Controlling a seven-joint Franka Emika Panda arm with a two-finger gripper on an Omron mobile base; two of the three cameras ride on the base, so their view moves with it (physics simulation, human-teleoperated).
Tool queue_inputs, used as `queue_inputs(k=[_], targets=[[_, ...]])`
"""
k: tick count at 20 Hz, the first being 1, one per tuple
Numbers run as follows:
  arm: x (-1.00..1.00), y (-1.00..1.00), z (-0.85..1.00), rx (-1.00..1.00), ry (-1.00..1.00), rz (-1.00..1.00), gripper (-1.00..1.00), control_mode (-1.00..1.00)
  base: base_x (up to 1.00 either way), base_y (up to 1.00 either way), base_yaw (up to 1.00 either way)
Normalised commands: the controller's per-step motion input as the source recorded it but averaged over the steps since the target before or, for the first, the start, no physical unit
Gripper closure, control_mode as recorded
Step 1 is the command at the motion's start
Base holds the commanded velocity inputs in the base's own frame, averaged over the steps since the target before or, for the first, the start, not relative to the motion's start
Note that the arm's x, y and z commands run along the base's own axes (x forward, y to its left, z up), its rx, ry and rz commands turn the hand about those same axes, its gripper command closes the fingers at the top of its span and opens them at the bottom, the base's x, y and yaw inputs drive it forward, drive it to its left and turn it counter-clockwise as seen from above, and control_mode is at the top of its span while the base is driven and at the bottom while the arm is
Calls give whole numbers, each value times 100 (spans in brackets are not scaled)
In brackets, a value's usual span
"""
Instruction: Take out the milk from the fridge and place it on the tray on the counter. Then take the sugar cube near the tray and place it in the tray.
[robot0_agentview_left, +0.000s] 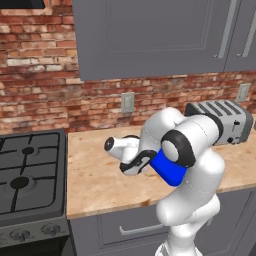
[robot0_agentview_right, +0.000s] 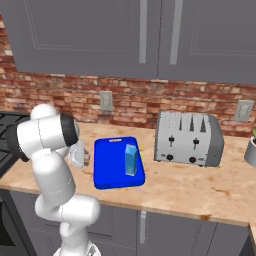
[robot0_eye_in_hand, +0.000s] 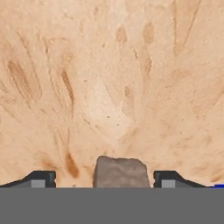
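Left base view sits behind the arm's left shoulder, looking forward and down across the surface (robot0_agentview_left: 100, 175), with the stove (robot0_agentview_left: 30, 180) at the surface's left end and the toaster (robot0_agentview_left: 225, 122) far right. Right base view looks from behind on the other side, facing the same back wall, toaster centre-right, tray (robot0_agentview_right: 107, 167) near the front edge. Both share the surface, toaster, tray and brick wall (robot0_agentview_right: 125, 102). Hand view looks down very close at bare surface, the sugar cube (robot0_eye_in_hand: 121, 173) between the gripper (robot0_eye_in_hand: 104, 179) tips.
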Motion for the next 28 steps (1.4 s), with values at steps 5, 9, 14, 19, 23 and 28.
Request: queue_inputs(k=[5, 9, 14, 19, 23, 28], targets=[[1, 0, -13, 0, 0, 0, 100, -100, 0, 0, 0], [0, 4, -14, 0, 0, 0, 100, -100, 0, 0, 0], [-8, 12, 4, 0, -3, 0, 100, -100, 0, 0, 0], [-40, 11, 46, -8, -13, -4, 100, -100, 0, 0, 0], [-40, 0, 65, -10, -19, -1, 100, -100, 0, 0, 0], [-22, -23, 58, -1, -10, -2, 100, -100, 0, 0, 0]])
